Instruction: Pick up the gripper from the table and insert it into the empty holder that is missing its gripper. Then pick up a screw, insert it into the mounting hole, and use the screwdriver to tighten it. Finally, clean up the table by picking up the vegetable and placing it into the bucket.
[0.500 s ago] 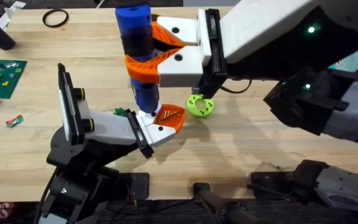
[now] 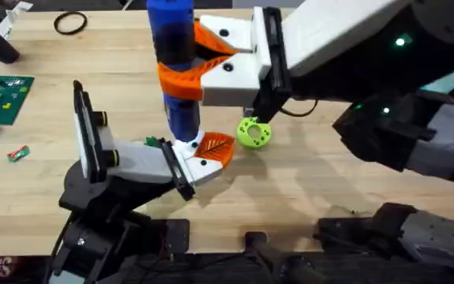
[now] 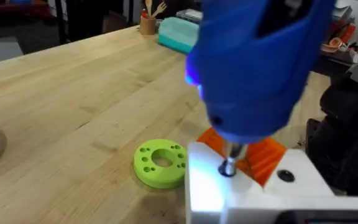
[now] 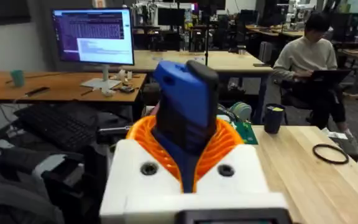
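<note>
Right gripper (image 2: 181,69) clamped on screwdriver (image 2: 172,47), held upright over mid worktop (image 2: 329,181), orange pads wrapping blue barrel. Metal tip (image 3: 227,167) down on white holder (image 2: 198,167), at mounting hole. Holder ends left arm; left finger state: cannot tell. Orange ribbed gripper (image 2: 215,147) seated in holder. Green perforated ring (image 2: 254,132) just beside, on worktop. Black ring (image 2: 70,23) near far-left corner.

The screwdriver (image 2: 176,71) stands upright in the right pincer (image 2: 199,59), its tip down on the holder (image 2: 191,164) near the middle of the table (image 2: 306,181). The gripper (image 2: 215,147) sits on the holder's right side, with a perforated ring (image 2: 254,132) lying just right of it.
</note>
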Robot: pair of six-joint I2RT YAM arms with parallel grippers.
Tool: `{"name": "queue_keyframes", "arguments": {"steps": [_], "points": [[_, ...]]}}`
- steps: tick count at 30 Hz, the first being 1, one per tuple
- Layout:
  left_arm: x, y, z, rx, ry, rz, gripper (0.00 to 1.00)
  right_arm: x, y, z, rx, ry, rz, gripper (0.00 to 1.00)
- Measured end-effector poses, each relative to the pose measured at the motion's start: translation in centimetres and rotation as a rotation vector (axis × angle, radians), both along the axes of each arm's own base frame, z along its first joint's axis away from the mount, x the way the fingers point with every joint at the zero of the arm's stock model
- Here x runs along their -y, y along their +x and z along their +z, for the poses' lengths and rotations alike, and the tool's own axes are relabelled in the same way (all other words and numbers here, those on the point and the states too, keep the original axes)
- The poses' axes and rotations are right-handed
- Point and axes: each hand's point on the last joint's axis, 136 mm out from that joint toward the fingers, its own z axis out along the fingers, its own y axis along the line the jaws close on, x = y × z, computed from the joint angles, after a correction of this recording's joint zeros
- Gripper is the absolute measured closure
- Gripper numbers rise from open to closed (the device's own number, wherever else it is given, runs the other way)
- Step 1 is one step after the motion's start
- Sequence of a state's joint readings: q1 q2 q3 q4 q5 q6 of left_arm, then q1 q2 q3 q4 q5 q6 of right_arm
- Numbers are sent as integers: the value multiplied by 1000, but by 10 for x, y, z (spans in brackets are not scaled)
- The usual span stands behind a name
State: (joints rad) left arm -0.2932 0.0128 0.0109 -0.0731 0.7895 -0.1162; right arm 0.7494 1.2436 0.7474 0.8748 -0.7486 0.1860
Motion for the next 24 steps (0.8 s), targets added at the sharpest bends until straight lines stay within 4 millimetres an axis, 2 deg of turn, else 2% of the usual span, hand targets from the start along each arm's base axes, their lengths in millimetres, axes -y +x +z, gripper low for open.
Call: {"name": "queue_keyframes", "arguments": {"steps": [6, 11, 24], "points": [[0, 0, 0, 0, 0, 0, 983, 9, 4, 10, -54, 25, -8, 952], [0, 0, 0, 0, 0, 0, 983, 19, 13, 10, -102, 17, -25, 952], [0, 0, 0, 0, 0, 0, 983, 19, 11, 7, -124, 9, -8, 953]]}}
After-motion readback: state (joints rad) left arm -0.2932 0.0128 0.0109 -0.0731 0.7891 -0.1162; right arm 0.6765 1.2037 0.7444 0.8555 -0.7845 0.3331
